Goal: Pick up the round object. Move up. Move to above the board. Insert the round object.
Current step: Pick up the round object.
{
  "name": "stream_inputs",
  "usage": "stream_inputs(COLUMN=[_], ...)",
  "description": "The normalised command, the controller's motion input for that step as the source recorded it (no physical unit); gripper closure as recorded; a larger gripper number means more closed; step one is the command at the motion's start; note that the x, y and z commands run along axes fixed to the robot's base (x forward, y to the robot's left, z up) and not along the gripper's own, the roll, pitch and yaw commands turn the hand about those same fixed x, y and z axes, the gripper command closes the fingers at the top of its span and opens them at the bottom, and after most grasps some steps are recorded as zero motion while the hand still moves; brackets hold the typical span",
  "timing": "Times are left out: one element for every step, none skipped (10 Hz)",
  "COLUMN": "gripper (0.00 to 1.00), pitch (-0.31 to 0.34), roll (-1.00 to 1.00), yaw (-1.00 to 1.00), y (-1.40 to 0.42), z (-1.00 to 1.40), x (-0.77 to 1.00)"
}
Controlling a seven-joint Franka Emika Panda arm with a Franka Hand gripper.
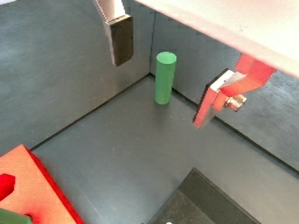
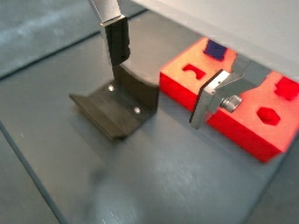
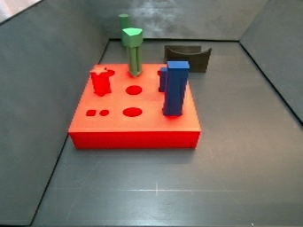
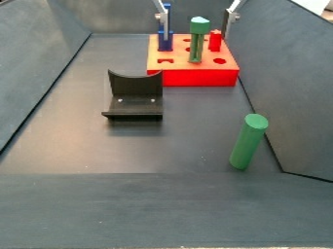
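Green plain cylinder, the round object, stands upright at 4 o'clock by the wall, untouched. Dark grey curved block sits mid-floor. Far at 12, gripper hangs released above the floor beside the red square board.

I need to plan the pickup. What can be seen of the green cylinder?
The green cylinder is plain, smooth and plastic-looking, even in thickness with a flat round top. It stands upright on the dark floor close to the wall, alone, far from the red board. The gripper hangs open above, not touching it.
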Motion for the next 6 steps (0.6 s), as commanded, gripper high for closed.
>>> stream_inputs(gripper=[0.0, 0.0, 0.0, 0.0, 0.0, 0.0], pitch=[-0.11, -0.179, -0.2, -0.207, -0.137, 0.0], roll=[0.06, 0.07, 0.07, 0.05, 0.0, 0.0], yaw=[0.13, 0.11, 0.19, 0.21, 0.23, 0.21], y=[0.73, 0.74, 0.72, 0.74, 0.8, 0.54], z=[-0.59, -0.75, -0.79, -0.79, -0.58, -0.21], x=[-0.8, -0.87, -0.78, -0.74, -0.71, -0.1])
